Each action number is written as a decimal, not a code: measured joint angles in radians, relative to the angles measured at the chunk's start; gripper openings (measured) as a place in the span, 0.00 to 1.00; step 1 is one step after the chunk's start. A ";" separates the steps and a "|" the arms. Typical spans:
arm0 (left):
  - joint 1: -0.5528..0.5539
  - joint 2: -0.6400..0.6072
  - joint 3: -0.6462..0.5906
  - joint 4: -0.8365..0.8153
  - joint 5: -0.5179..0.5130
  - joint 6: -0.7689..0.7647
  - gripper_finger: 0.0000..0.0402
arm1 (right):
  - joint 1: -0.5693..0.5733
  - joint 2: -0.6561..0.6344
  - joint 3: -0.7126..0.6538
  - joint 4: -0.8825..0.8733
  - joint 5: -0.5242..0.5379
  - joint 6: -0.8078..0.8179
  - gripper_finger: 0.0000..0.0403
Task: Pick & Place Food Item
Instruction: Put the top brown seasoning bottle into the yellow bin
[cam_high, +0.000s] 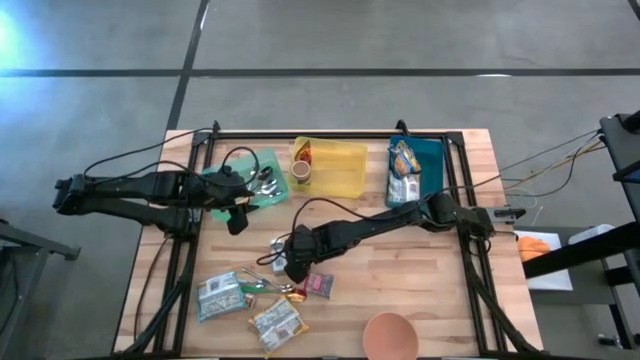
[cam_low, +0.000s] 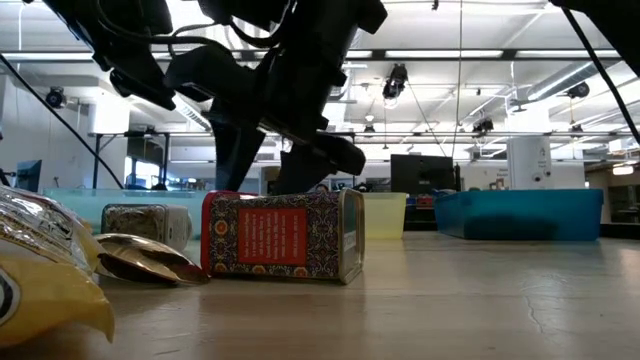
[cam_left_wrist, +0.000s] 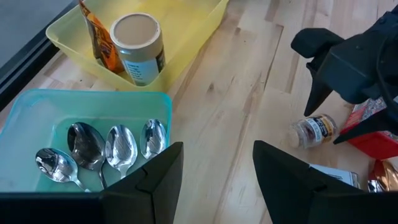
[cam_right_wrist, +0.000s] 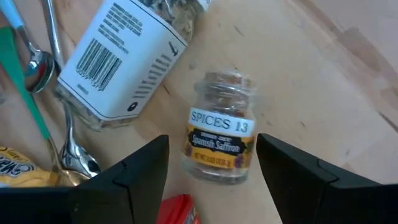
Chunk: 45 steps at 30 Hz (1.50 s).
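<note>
A small glass spice jar (cam_right_wrist: 219, 144) with a dark saffron label lies on its side on the wooden table (cam_high: 400, 280), also visible in the left wrist view (cam_left_wrist: 314, 130). My right gripper (cam_right_wrist: 211, 142) hangs open just above it, one finger on either side, touching nothing. It reaches from the right to the table's middle (cam_high: 292, 264). My left gripper (cam_left_wrist: 217, 155) waits open at the left (cam_high: 238, 218), above the green tray (cam_left_wrist: 37, 118) of spoons.
A larger barcode jar (cam_right_wrist: 124, 56), spoons (cam_right_wrist: 37, 68) and a red tin (cam_low: 285, 238) lie close around the spice jar. Snack packets (cam_high: 222, 295) and a pink bowl (cam_high: 390, 335) sit near the front edge. A yellow bin (cam_high: 335, 165) and a teal bin (cam_high: 430, 165) stand at the back.
</note>
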 joint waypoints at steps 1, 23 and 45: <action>0.000 0.000 0.000 0.000 0.000 0.000 0.50 | 0.000 0.005 0.000 0.004 -0.002 0.004 0.60; 0.000 0.001 0.000 -0.007 0.008 -0.025 0.50 | 0.001 0.056 0.001 0.005 -0.001 -0.038 0.59; 0.000 0.001 0.000 -0.007 0.008 -0.025 0.50 | 0.001 0.038 0.000 -0.002 0.026 -0.127 0.46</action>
